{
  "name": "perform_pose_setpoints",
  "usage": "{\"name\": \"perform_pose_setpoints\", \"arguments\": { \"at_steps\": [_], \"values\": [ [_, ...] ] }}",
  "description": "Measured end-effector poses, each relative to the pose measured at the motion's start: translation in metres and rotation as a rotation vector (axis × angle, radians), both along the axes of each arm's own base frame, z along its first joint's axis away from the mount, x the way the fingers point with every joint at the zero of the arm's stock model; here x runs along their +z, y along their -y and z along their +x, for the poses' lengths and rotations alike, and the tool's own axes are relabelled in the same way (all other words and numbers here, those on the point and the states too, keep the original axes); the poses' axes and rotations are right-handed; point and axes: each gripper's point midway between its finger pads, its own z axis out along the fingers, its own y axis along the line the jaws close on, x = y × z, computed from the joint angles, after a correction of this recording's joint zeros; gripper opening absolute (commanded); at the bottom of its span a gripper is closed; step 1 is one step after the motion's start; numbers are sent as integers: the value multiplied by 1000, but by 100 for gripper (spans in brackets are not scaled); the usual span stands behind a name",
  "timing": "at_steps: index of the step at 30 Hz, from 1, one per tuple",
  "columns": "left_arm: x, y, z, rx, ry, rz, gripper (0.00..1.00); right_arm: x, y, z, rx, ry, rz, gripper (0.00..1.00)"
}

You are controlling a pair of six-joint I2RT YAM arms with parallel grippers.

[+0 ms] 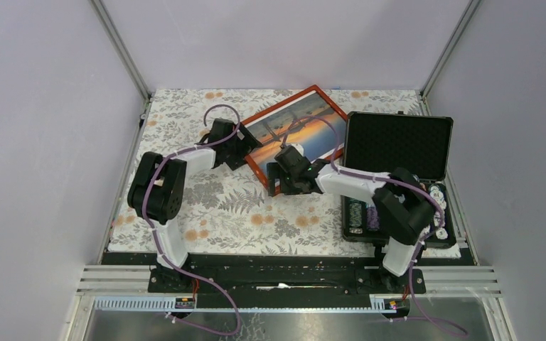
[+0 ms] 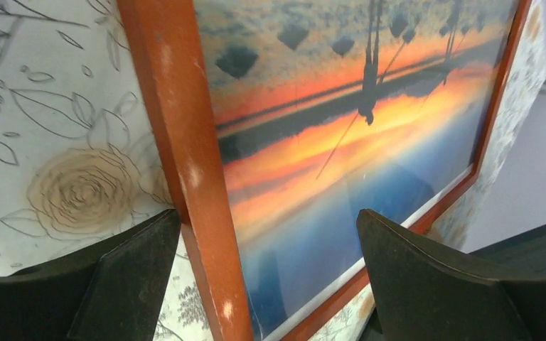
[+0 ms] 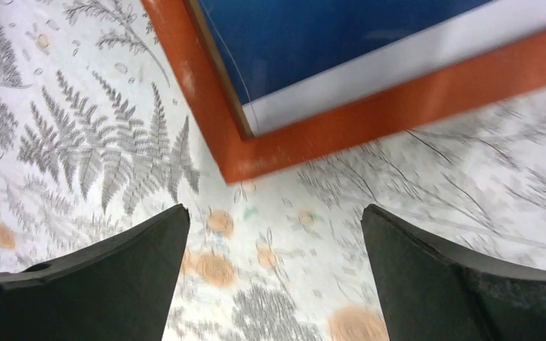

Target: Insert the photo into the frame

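**A:** Where's the photo [image 1: 295, 129]?

**B:** Face up inside the frame [image 1: 284, 103], towards the back of the counter [image 1: 220, 213], just beside the black case [image 1: 398, 145].

**A:** And the arms?

**B:** Both have their fingers spread and hold nothing. The left gripper [image 2: 266, 220] straddles the frame's left rail. The right gripper [image 3: 276, 213] hovers over the cloth, just off the near corner.

**A:** What's left to do?

**B:** Seating it, I'd judge. Press lightly near the edges, don't drag across the print, and steady the rail.

**A:** Which view helps most?

**B:** The right wrist shows the white border tucked into that corner, which the arm partly covers from above. Only the top view shows the frame's whole angle.
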Motion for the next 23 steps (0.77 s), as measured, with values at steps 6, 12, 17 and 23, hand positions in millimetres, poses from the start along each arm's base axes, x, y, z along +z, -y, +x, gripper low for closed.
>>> {"name": "perform_pose_setpoints", "arguments": {
  "at_steps": [6,12,17,23],
  "values": [
    [48,-3,-27,-97,2,115,99,120,34,-3,20,188,-7,100],
    [290,-22,-63,-141,535,91,99,355,103,-40,-50,643,293,100],
    [480,-42,-171,-173,1065,-30,99,484,198,-126,-76,958,552,100],
    [568,-65,-265,-168,1392,-112,99,538,258,-185,-73,1151,682,100]
  ]
}}
